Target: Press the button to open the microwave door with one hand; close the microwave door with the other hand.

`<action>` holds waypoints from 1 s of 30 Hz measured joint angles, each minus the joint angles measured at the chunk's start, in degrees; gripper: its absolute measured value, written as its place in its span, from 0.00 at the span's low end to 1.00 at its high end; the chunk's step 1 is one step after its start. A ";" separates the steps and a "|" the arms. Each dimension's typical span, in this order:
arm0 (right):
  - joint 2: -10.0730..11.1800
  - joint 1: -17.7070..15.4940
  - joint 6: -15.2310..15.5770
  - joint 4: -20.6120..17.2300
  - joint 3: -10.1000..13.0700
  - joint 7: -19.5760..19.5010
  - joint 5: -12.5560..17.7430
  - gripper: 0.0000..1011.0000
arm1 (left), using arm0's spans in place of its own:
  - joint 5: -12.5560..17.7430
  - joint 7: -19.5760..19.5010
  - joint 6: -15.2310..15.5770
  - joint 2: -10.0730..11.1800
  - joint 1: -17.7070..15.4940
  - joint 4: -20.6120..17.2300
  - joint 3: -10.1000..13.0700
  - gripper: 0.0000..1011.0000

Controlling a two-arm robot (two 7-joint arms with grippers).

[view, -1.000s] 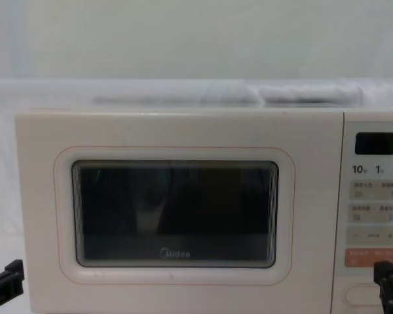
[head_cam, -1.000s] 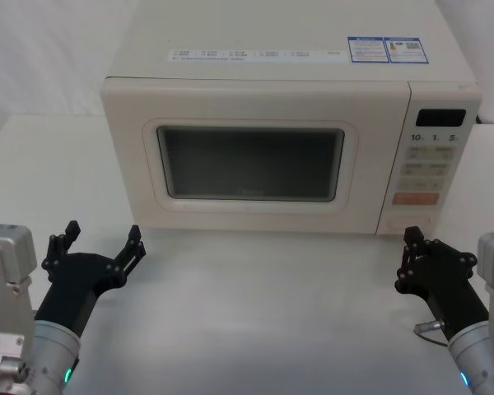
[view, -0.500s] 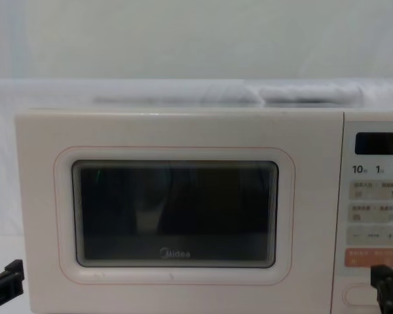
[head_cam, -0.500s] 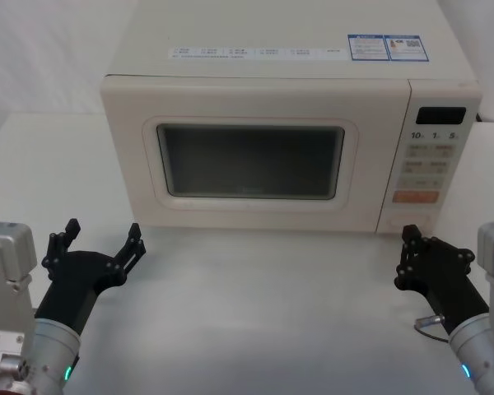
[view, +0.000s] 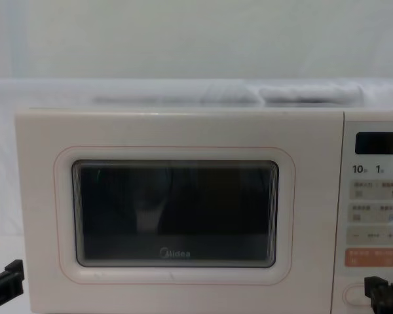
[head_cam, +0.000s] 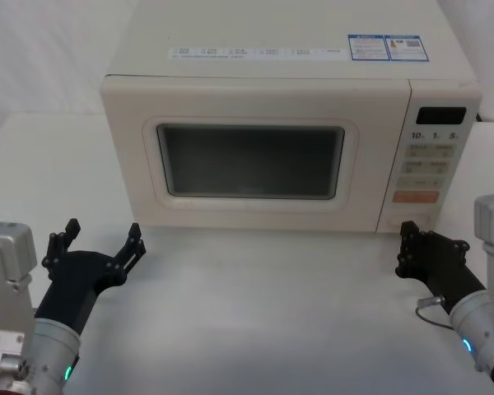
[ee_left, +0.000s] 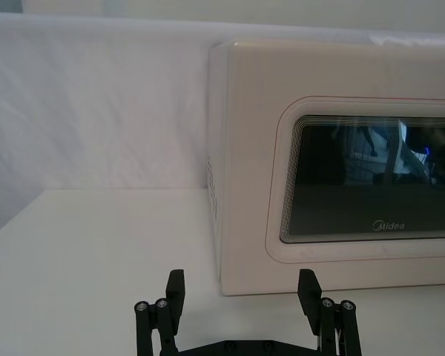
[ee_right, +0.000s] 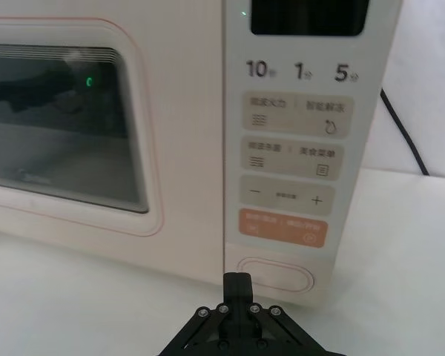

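The cream microwave stands at the back of the table with the microwave door [head_cam: 251,160] [view: 173,212] [ee_left: 371,178] flush and closed. The button [ee_right: 276,276] [view: 352,296] is a wide cream pill at the foot of the control panel. My right gripper [head_cam: 408,240] [ee_right: 237,282] [view: 381,292] is shut on nothing. Its tip hangs just in front of the button at about the button's height, a small gap away. My left gripper [head_cam: 99,240] [ee_left: 242,288] is open and hovers low over the table before the door's lower left corner, well short of it.
Above the button sit an orange key [ee_right: 283,228], small cream keys and a black display [head_cam: 440,117]. A black cable [ee_right: 402,130] runs behind the microwave's right side. The white table [head_cam: 272,313] spreads in front of the microwave, with a white wall behind.
My right gripper has sunk a little and edged closer to the button. The left gripper and the door have not moved.
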 joint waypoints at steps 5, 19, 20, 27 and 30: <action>-0.84 1.62 0.72 2.24 0.51 0.33 0.55 0.00 | 0.00 0.00 0.00 0.00 0.00 0.00 0.00 0.99; -2.38 3.15 0.01 6.17 1.04 0.30 1.04 0.00 | 0.00 0.00 0.00 0.00 0.00 0.00 0.00 0.99; -2.46 3.23 -0.10 6.36 1.09 0.27 1.06 0.00 | 0.00 0.00 0.00 0.00 0.00 0.00 0.00 0.99; -3.22 4.23 -1.26 8.17 1.36 -0.12 1.12 0.00 | 0.00 0.00 0.00 0.00 0.00 0.00 0.00 0.99; -3.45 4.52 -1.62 8.68 1.41 -0.26 1.11 0.00 | 0.00 0.00 0.00 0.00 0.00 0.00 0.00 0.99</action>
